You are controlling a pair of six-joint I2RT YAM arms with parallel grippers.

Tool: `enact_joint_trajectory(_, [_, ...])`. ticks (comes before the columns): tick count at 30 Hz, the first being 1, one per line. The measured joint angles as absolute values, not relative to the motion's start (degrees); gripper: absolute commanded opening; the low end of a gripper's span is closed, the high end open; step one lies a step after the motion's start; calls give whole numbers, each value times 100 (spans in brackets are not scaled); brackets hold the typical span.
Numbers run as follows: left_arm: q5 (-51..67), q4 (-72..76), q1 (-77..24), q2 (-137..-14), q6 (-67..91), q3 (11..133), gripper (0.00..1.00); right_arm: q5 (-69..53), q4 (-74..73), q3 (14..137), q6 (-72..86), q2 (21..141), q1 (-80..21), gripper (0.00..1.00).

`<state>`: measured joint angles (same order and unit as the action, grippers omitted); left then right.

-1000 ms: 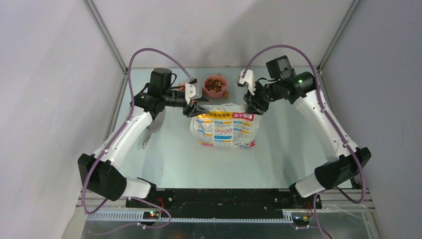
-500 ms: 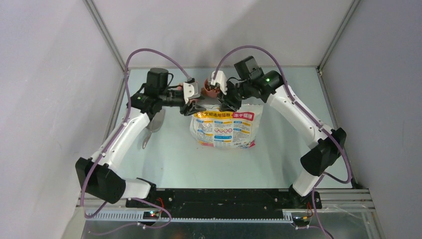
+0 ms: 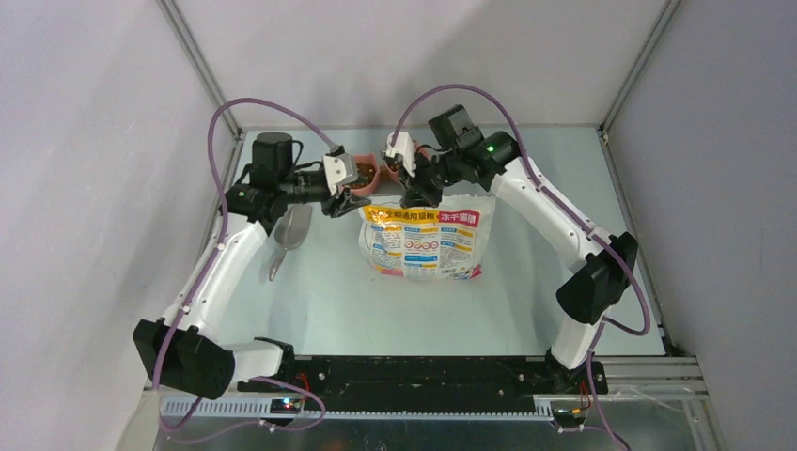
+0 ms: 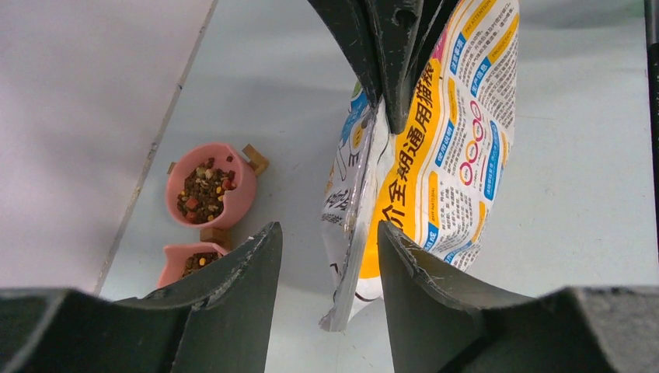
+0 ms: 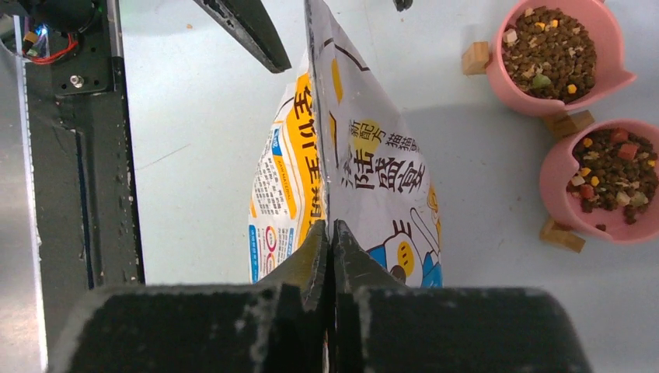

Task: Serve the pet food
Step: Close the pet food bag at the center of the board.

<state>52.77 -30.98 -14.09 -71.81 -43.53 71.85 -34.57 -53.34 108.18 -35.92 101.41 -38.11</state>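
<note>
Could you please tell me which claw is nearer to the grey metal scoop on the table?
Left. The left claw hangs open just beside the scoop, at the left edge of the bag. The right claw is farther away, shut on the bag's top edge.

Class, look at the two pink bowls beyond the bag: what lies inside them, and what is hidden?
Both pink bowls hold pet food: brown kibble with some red and yellow bits. It covers the bowl floors, so those cannot be seen.
</note>
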Motion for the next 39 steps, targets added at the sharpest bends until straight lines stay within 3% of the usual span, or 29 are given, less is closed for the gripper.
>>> enact_joint_trajectory(7, [5288,-3087,-1321,-7094,-4353,7102,55,-3522,-5457,10984,-3533,10256,-3828,0])
enact_joint_trajectory(9, [5290,-3092,-1319,-7074,-4353,7091,55,-3524,-5492,11008,-3520,10265,-3837,20])
enact_joint_trajectory(11, [5290,-3092,-1310,-7065,-4353,7089,55,-3540,-5489,11013,-3459,10267,-3841,29])
enact_joint_trajectory(13, [5290,-3089,-1297,-7050,-4353,7083,55,-3551,-5435,11041,-3380,10283,-3861,31])
enact_joint_trajectory(16, [5295,-3070,-1286,-7022,-4353,7024,55,-3625,-5360,11087,-3295,10309,-3896,28])
enact_joint_trajectory(24, [5295,-3057,-1278,-6982,-4351,6908,55,-3712,-5356,11288,-3170,10516,-3918,0])
enact_joint_trajectory(31, [5321,-3050,-1278,-6956,-4351,6908,55,-3693,-5548,11504,-3186,10641,-3929,0])
enact_joint_trajectory(34, [5323,-3048,-1275,-6954,-4351,6908,55,-3688,-5586,11528,-3190,10643,-3933,19])
enact_joint_trajectory(39, [5323,-3044,-1271,-6954,-4351,6908,55,-3671,-5559,11686,-3192,10746,-4001,23])
